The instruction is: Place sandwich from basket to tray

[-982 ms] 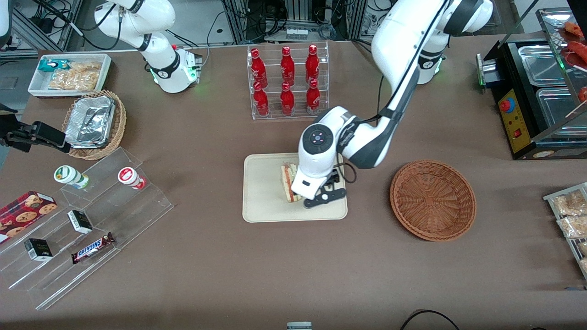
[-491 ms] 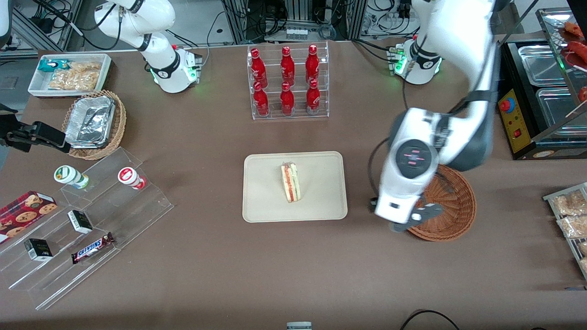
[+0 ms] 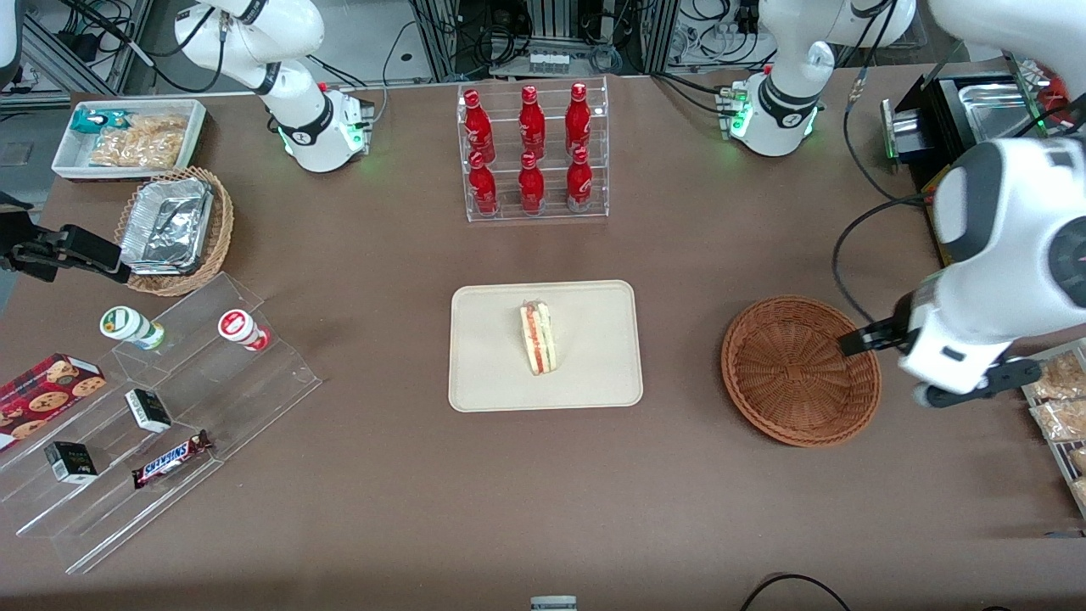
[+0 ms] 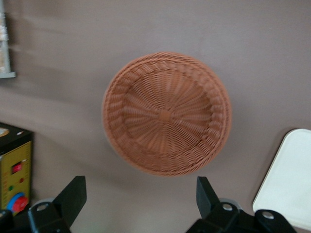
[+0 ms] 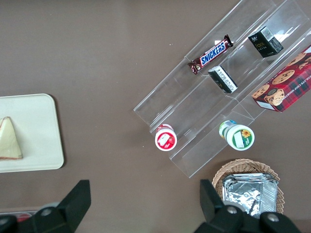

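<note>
Sandwich (image 3: 538,338) is lying on the tray (image 3: 492,382), roughly at the tray's middle, cut edge with red and green filling showing upward in the front view. Nothing is touching it.

Basket (image 3: 800,370) is sitting well apart from the tray, toward the working arm's end of the table; the wrist view is showing its woven floor (image 4: 165,114) bare, nothing inside.

Left gripper (image 3: 967,386) is hanging in the air just beside the basket, toward the working arm's end. In the left wrist view its two black fingers (image 4: 73,196) are standing spread wide with nothing between them; basket and a corner of the tray (image 4: 291,179) are showing under them.

Surroundings: an acrylic rack of red bottles (image 3: 533,151) is standing farther from the front camera than the tray. A black appliance with a red knob (image 3: 954,229) is sitting near the gripper, and snack packets (image 3: 1056,399) are lying just beside it. Toward the parked arm's end, a clear stepped stand (image 3: 170,399) is holding small cups, boxes and a candy bar (image 3: 172,458); a tan wicker basket with foil containers (image 3: 174,227) and a white bin (image 3: 127,136) are sitting near it.

Nothing is standing between the tray and the basket.
</note>
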Robot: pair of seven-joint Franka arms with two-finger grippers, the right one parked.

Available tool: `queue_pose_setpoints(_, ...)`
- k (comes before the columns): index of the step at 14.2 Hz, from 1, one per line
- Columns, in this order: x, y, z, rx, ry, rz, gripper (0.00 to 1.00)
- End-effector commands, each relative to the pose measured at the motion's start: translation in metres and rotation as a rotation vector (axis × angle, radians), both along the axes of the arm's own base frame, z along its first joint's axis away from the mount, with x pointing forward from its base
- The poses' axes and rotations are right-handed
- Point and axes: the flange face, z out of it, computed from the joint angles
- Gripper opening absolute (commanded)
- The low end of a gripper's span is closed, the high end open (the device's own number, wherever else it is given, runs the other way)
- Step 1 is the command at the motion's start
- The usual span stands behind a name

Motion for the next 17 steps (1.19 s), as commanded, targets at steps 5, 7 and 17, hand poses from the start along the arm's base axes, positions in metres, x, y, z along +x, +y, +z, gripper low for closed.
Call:
queue_pose_setpoints(5,-0.052,0.048,0.069,-0.087,0.026,-0.099,1.0)
queue_pose_setpoints(7,-0.064,0.056,0.082,-0.105,0.031,-0.106,1.0)
queue_pose_setpoints(17,-0.104,0.037,0.104,-0.077,0.011,-0.123,1.0)
